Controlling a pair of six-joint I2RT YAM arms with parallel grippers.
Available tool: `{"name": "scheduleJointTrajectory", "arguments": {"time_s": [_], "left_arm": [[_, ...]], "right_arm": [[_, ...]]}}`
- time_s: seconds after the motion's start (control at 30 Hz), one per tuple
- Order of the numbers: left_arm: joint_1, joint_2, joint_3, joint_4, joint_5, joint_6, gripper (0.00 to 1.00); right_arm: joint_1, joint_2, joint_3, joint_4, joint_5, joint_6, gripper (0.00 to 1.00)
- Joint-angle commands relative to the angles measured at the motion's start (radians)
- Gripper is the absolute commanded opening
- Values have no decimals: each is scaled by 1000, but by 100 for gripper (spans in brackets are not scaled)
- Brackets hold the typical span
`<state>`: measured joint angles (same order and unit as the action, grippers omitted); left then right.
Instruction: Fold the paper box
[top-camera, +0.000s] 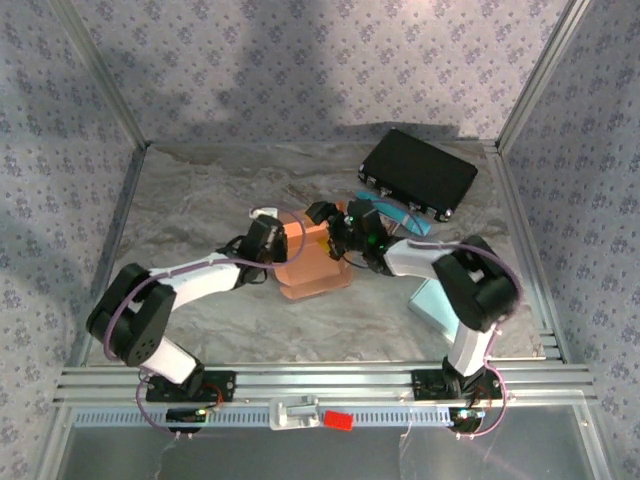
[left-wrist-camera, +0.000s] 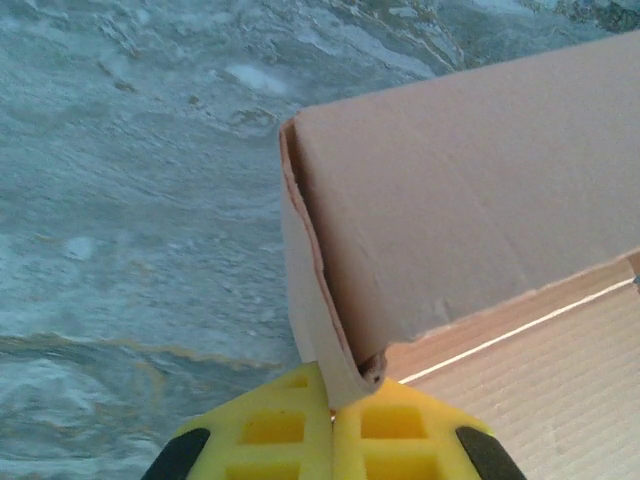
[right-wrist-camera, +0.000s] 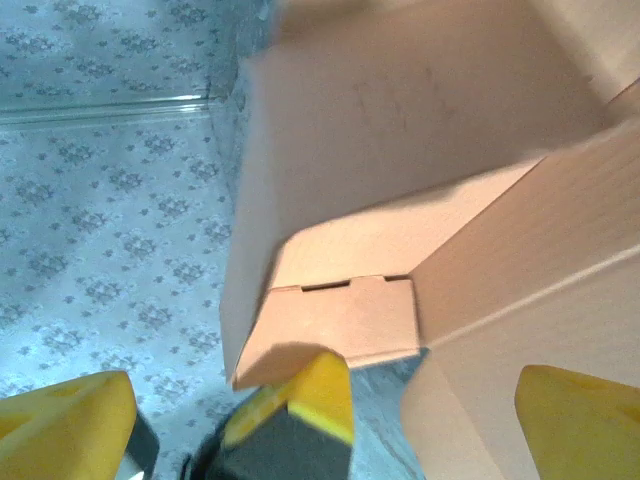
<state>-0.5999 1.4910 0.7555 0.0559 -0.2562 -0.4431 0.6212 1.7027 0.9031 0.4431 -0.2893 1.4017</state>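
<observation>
1. At the middle of the tabletop (top-camera: 200, 195) sits the paper box (top-camera: 312, 265), its walls partly raised.
2. At the box's 9 o'clock side, the left claw (left-wrist-camera: 332, 405) is pinched tight on a corner wall.
3. Near 2 o'clock, the right claw (top-camera: 338, 240) gapes wide, gripping nothing.

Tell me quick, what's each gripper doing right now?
Left gripper: shut, pinching a wall corner of the paper box.
Right gripper: open, fingers spread wide at the box, gripping nothing.
</observation>
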Motion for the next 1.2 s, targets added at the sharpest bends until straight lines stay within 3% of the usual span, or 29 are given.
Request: {"name": "scheduleJointTrajectory", "arguments": {"time_s": [0.0, 0.1, 0.27, 0.37, 0.47, 0.6, 0.67, 0.73, 0.8, 0.9, 1.0, 1.07, 1.17], "left_arm": [[76, -82, 15, -104, 199, 152, 0], [151, -120, 19, -174, 350, 288, 0], [220, -138, 9, -217, 491, 444, 0], [247, -123, 16, -208, 494, 442, 0], [248, -102, 24, -170, 492, 418, 0], [240, -58, 54, -169, 490, 388, 0], [239, -52, 53, -162, 485, 382, 0], [239, -47, 54, -164, 487, 379, 0], [239, -43, 54, -169, 495, 382, 0], [252, -21, 75, -189, 552, 372, 0], [285, 16, 115, -216, 647, 330, 0], [302, 36, 143, -234, 690, 311, 0], [316, 68, 193, -284, 719, 303, 0]], "right_arm": [[-8, -166, 43, -387, 75, -149, 98], [-34, -266, 58, -517, 90, -252, 93], [-99, -338, 59, -573, 56, -396, 80], [-136, -319, 55, -545, -8, -458, 66], [-142, -262, 74, -536, -59, -487, 62], [-121, -228, 65, -507, -32, -472, 62], [-137, -208, 33, -455, -43, -458, 69], [-171, -181, -14, -350, -86, -449, 75], [-212, -152, -55, -218, -165, -446, 75], [-288, -56, -67, -31, -359, -427, 64], [-318, 4, -40, 21, -501, -448, 47], [-325, -8, -27, -30, -530, -506, 41], [-325, -79, -37, -189, -449, -617, 35]]}}
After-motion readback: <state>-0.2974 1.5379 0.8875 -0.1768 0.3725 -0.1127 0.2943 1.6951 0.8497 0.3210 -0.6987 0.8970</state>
